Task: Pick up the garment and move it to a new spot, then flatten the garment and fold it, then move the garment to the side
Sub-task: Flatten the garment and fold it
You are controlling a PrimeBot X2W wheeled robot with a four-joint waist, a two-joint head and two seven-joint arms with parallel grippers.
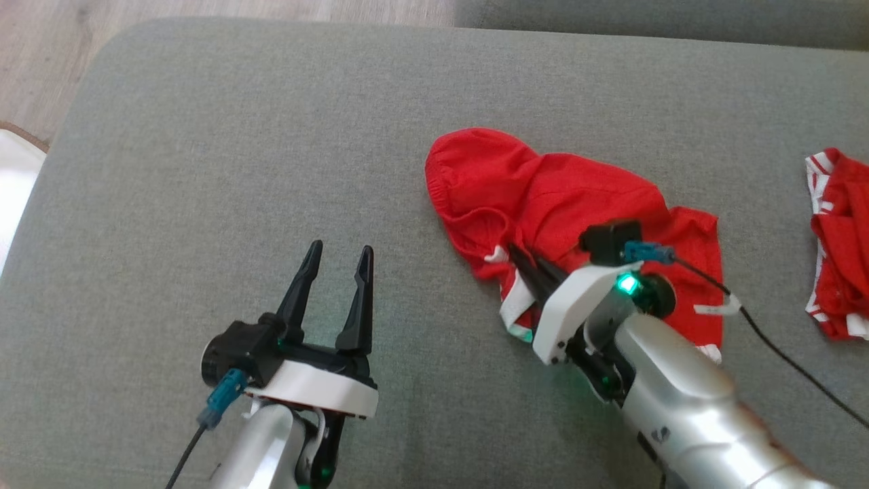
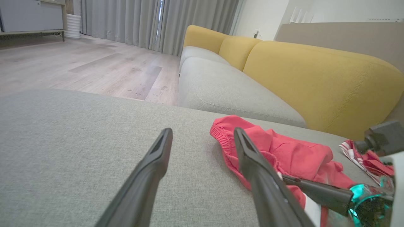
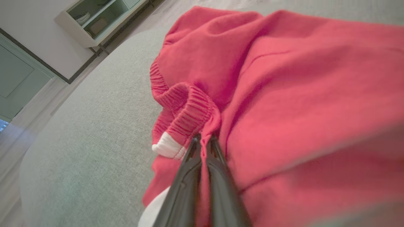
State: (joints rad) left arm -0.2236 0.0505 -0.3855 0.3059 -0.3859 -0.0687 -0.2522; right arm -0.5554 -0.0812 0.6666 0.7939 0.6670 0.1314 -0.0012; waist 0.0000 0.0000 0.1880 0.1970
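The garment [image 1: 543, 197] is a crumpled red piece with white trim and an elastic waistband, lying on the grey cushion [image 1: 271, 136] right of centre. My right gripper [image 1: 519, 252] reaches into its lower left part, fingers shut on a fold of red cloth by the waistband [image 3: 189, 110]. In the right wrist view that gripper [image 3: 203, 138] pinches the fabric between its closed tips. My left gripper [image 1: 339, 252] stands open over bare cushion to the garment's left, holding nothing. From the left wrist, the open left gripper [image 2: 202, 134] points past the garment [image 2: 284, 154].
A second red and white cloth [image 1: 838, 244] lies at the right edge of the cushion. A black cable [image 1: 787, 360] trails from the right wrist. A yellow-backed sofa [image 2: 315, 72] stands beyond, with wood floor [image 2: 79, 66] to the left.
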